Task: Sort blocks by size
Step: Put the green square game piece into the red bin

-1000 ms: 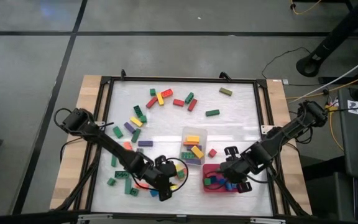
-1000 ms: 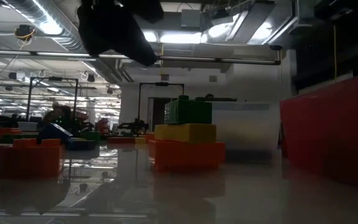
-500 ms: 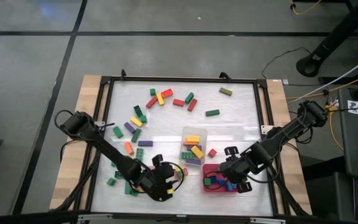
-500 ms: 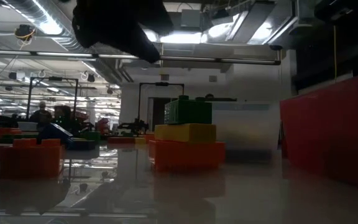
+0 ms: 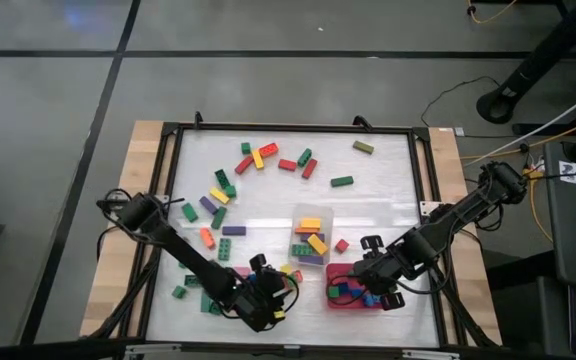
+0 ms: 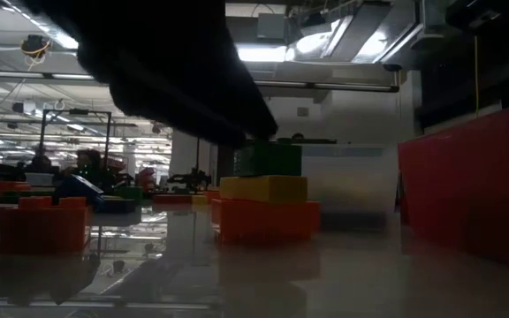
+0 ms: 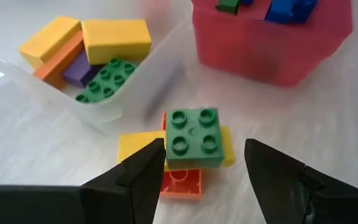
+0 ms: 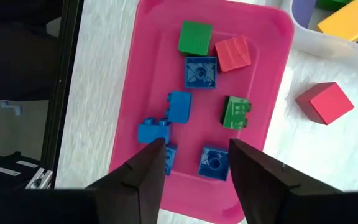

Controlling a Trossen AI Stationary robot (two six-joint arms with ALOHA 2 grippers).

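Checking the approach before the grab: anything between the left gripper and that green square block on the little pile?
Nothing visible. The left gripper is open with the green square block straight ahead, atop yellow and orange blocks. The clear tub and red tray sit beyond it.

Overhead, table-level and two close wrist cameras all share the red tray [image 5: 340, 300].
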